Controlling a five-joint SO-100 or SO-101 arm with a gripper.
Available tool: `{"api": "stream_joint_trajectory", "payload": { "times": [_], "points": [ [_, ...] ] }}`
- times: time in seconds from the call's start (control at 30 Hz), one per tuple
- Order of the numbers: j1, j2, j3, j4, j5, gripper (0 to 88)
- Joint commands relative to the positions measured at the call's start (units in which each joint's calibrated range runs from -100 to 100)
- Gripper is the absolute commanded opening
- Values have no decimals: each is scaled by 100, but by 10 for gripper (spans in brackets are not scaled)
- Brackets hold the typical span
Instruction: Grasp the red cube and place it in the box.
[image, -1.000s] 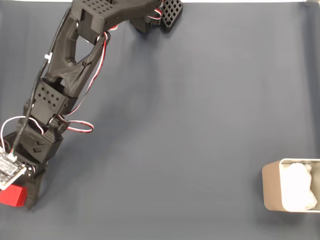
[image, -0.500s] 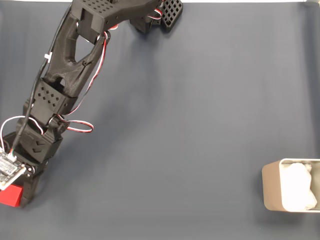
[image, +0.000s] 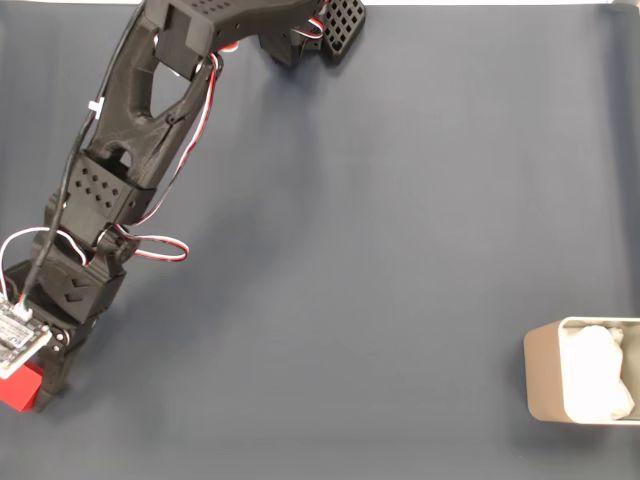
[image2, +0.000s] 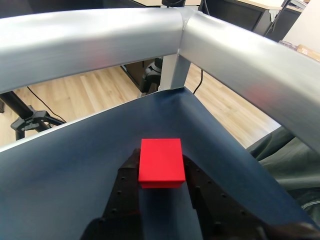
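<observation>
The red cube sits at the far lower left of the dark mat in the fixed view, partly under the arm's wrist. My gripper is shut on it, with one black finger against its right side. In the wrist view the red cube lies between both black fingers, which press its sides, so the gripper holds it near the mat's corner. The box, beige-grey with a white lumpy lining, stands at the far lower right edge, far from the cube.
The black arm stretches from its base at top centre down to the lower left. A white circuit board rides on the wrist. Silver frame rails cross beyond the mat's corner, with wooden floor behind.
The arm has shifted slightly left and up. Less of the red cube shows beside the finger than a second ago, as the finger has closed in on it.
</observation>
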Motion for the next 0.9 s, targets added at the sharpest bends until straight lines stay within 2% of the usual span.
{"api": "stream_joint_trajectory", "payload": {
  "times": [0.0,0.4,0.87],
  "points": [
    [-105,-838,206,29,-10,75],
    [-694,-3073,1977,775,-29,63],
    [-1837,-4832,2898,1676,-88,62]
  ]
}}
